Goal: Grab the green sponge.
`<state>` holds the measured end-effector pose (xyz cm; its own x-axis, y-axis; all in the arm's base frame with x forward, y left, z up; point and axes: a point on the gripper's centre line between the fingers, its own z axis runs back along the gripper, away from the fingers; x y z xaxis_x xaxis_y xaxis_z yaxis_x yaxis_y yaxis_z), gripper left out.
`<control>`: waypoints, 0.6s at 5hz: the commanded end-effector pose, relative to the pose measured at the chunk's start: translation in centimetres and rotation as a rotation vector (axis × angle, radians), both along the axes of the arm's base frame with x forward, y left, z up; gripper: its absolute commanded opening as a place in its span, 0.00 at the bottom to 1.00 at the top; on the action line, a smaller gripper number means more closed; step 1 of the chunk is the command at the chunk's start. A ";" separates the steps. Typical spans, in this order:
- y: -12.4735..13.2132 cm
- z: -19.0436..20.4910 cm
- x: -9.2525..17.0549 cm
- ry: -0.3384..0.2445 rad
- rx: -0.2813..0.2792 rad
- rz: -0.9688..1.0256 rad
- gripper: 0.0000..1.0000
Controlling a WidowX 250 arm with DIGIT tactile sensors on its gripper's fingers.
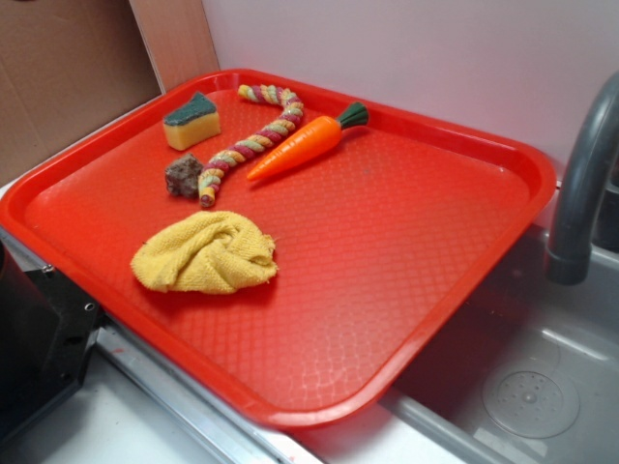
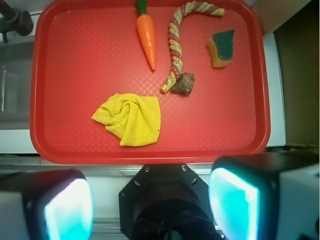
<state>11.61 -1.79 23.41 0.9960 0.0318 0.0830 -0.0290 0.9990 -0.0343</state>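
The green sponge (image 1: 191, 121) (image 2: 222, 47), a small yellow wedge with a dark green top, lies near the far left corner of the red tray (image 1: 406, 290) (image 2: 75, 150). In the wrist view my gripper (image 2: 150, 205) hangs high above the tray's near edge, well away from the sponge. Its two fingers (image 2: 235, 205) stand wide apart with glowing teal pads and nothing between them. The exterior view does not show the gripper.
On the tray lie a toy carrot (image 1: 295, 147) (image 2: 146, 37), a braided rope (image 1: 247, 145) (image 2: 175, 45), a dark brown lump (image 1: 183, 176) (image 2: 184, 83) and a crumpled yellow cloth (image 1: 205, 253) (image 2: 131, 119). A grey faucet (image 1: 585, 184) and sink (image 1: 532, 387) are on the right.
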 end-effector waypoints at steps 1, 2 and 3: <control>0.0 0.0 0.0 0.000 0.000 0.000 1.00; 1.3 -0.5 0.6 -0.034 0.007 0.104 1.00; 2.5 -1.6 1.7 -0.067 0.040 0.192 1.00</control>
